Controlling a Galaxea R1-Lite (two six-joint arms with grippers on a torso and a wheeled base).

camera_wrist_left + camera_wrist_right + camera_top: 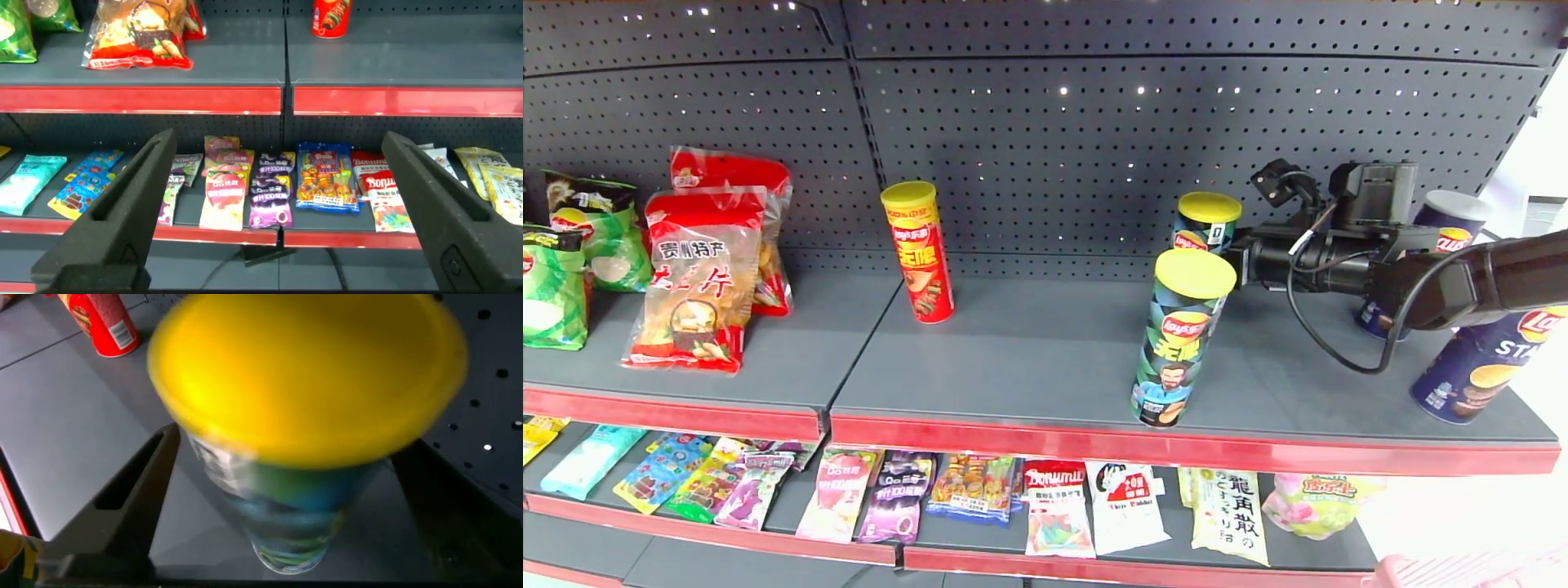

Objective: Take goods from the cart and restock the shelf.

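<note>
Right jaws stand open astride the yellow-lidded can point(302, 400); left jaws open. We warn: withdrawing askew could topple it over the shelf point(1029, 351) front edge.

Yellow-lidded green cardboard chip can point(302, 482) blurred, lid cropped; head view hides its lower half behind matching front can point(1180, 343). Dark-blue chip can point(1478, 367) edge-cropped, top behind arm.

We find the front can point(1183, 339) near the shelf's point(1029, 351) front edge, the rear can point(1205, 222) behind it, bags point(698, 278) far left.
</note>
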